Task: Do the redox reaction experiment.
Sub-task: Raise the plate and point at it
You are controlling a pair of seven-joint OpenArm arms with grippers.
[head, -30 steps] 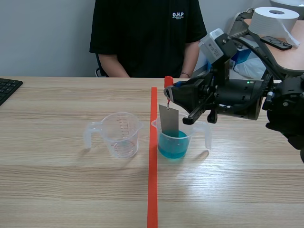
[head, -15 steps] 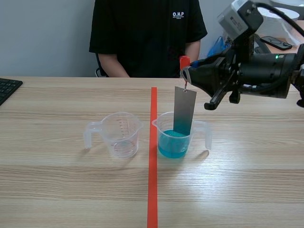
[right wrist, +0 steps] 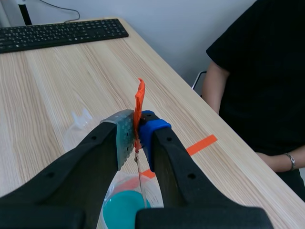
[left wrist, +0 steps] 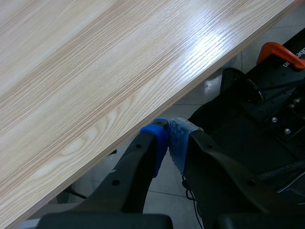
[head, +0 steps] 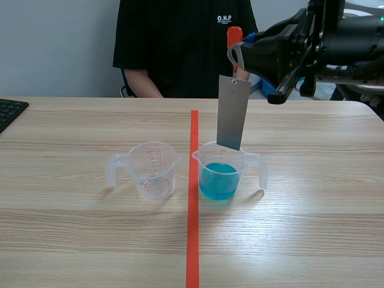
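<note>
My right gripper (head: pixel 237 47) is raised over the table's middle, shut on an orange-red tag (head: pixel 233 35). A grey metal plate (head: pixel 233 114) hangs from the tag, its lower edge at the rim of a clear beaker of blue liquid (head: pixel 219 174), above the liquid. In the right wrist view the tag (right wrist: pixel 138 101) is pinched between the fingers of my right gripper (right wrist: pixel 137 128), the plate (right wrist: pixel 141 183) shows edge-on, and the blue beaker (right wrist: pixel 125 205) lies under it. An empty clear beaker (head: pixel 153 169) stands left of the tape line. My left gripper (left wrist: pixel 169 139) is shut on nothing beside the table edge (left wrist: pixel 157 90).
A person in a black shirt (head: pixel 180 42) sits across the table. A black keyboard (head: pixel 9 111) lies at the far left edge, also seen in the right wrist view as the keyboard (right wrist: pixel 57 33). The orange-red tape line (head: pixel 192 204) runs between the beakers.
The right gripper has risen and shifted right, lifting the plate out of the blue liquid until its lower edge hangs at the beaker's rim. The beakers have not moved.
</note>
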